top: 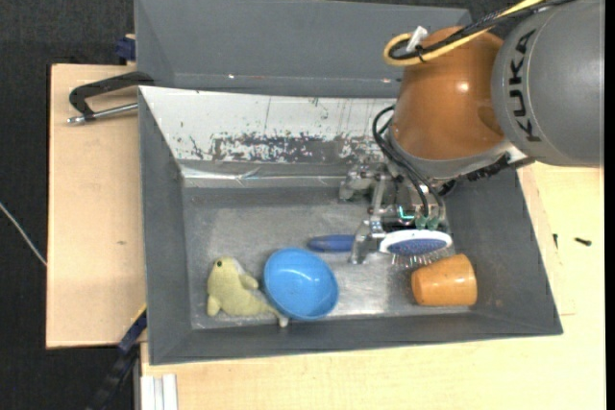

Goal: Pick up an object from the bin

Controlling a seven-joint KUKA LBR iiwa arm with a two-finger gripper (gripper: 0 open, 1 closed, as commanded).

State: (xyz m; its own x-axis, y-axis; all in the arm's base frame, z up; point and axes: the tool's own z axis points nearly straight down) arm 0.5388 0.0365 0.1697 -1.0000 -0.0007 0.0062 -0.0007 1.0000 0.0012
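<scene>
My gripper (pixel 369 228) hangs low in the right half of the bin, under the arm's orange cover. It is right above a hairbrush, whose blue handle (pixel 331 244) points left and whose white-rimmed blue head (pixel 416 245) lies to the right. The gripper's lower end is over the brush's neck; whether it touches the brush I cannot tell. An orange cup (pixel 444 282) lies on its side just right of and below the brush head.
A blue bowl (pixel 300 283) sits at the bin's front middle, with a pale yellow plush seal (pixel 230 289) against its left side. The arm and its orange cover hide the bin's back right part.
</scene>
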